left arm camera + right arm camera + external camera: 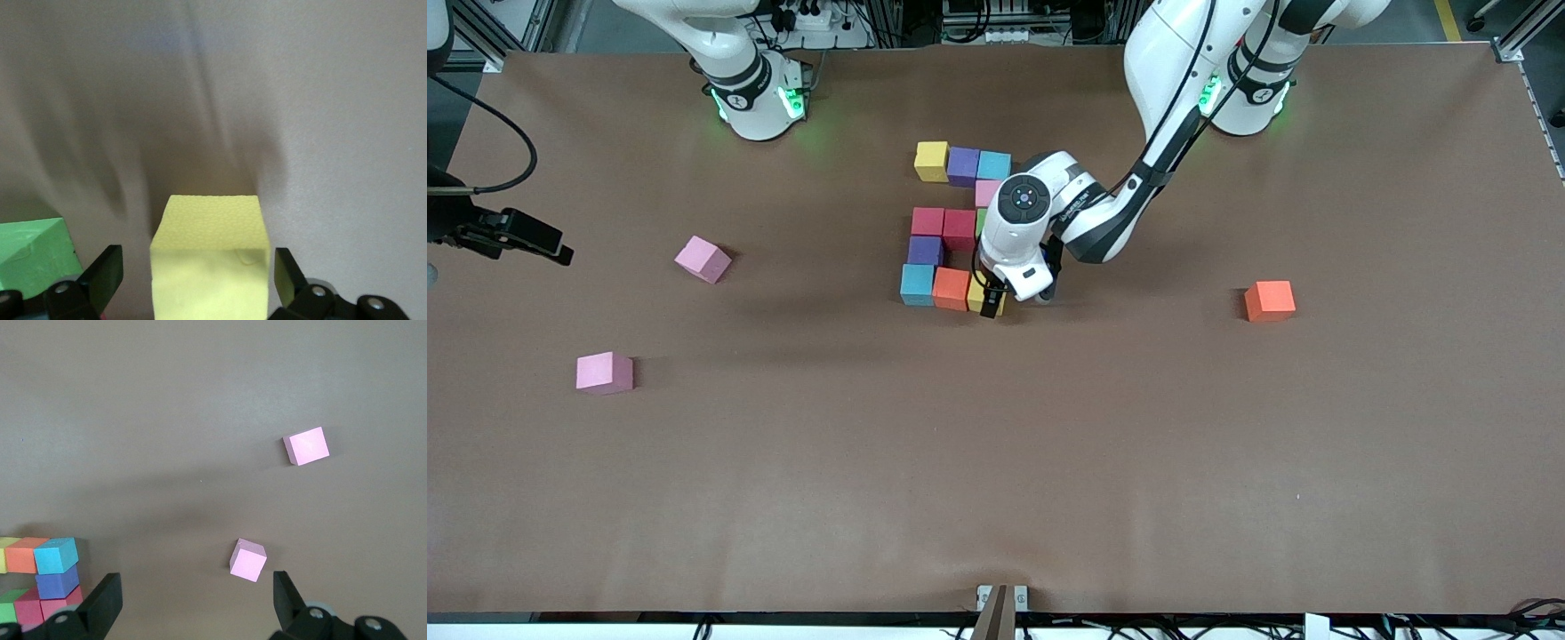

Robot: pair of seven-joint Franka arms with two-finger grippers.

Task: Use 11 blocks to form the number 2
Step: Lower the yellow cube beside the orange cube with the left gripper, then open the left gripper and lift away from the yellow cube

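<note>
The number 2 (951, 227) lies mid-table, made of touching blocks. Its farthest row is yellow (931, 160), purple (963, 165) and light blue (993, 164), with pink (987, 190) below. Then come two red blocks (943, 224) and a half-hidden green one (33, 250), a purple one (925, 251), and the nearest row of light blue (917, 284), orange (951, 289) and yellow (210, 260). My left gripper (996, 302) is open around that yellow block, with gaps on both sides. My right gripper (197, 587) waits open and empty above the right arm's end.
Two loose pink blocks (703, 259) (604, 372) lie toward the right arm's end, also seen as pink blocks (248, 560) (306, 445) in the right wrist view. A loose orange block (1269, 300) sits toward the left arm's end.
</note>
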